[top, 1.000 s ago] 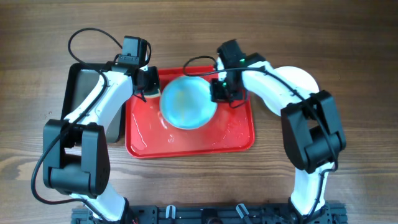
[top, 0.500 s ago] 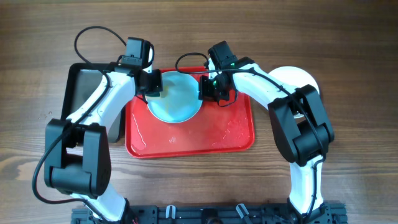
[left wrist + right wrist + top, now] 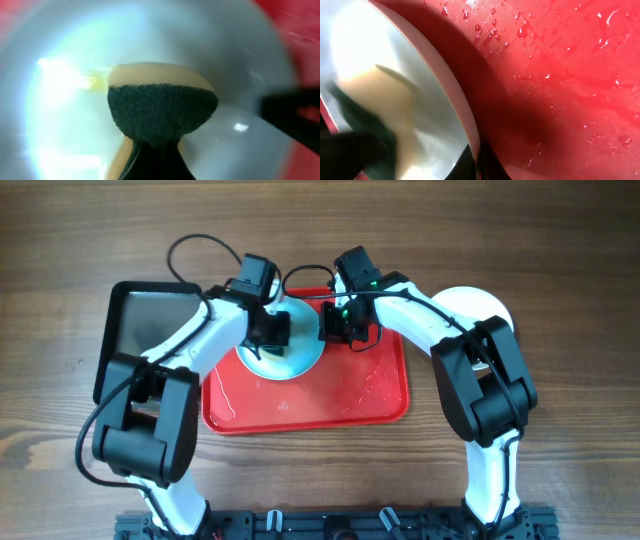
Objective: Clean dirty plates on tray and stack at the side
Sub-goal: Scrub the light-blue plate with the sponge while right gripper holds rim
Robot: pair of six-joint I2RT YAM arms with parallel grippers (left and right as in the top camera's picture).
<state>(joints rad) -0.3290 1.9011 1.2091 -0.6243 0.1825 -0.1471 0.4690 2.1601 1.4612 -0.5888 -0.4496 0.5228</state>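
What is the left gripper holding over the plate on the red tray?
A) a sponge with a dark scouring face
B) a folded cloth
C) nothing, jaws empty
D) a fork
A: in the left wrist view the left gripper is shut on a tan sponge with a dark green scouring face, the pale plate behind it.

Both arms bent inward, left gripper (image 3: 270, 335) clamped, right gripper (image 3: 328, 323) seemingly pinching.
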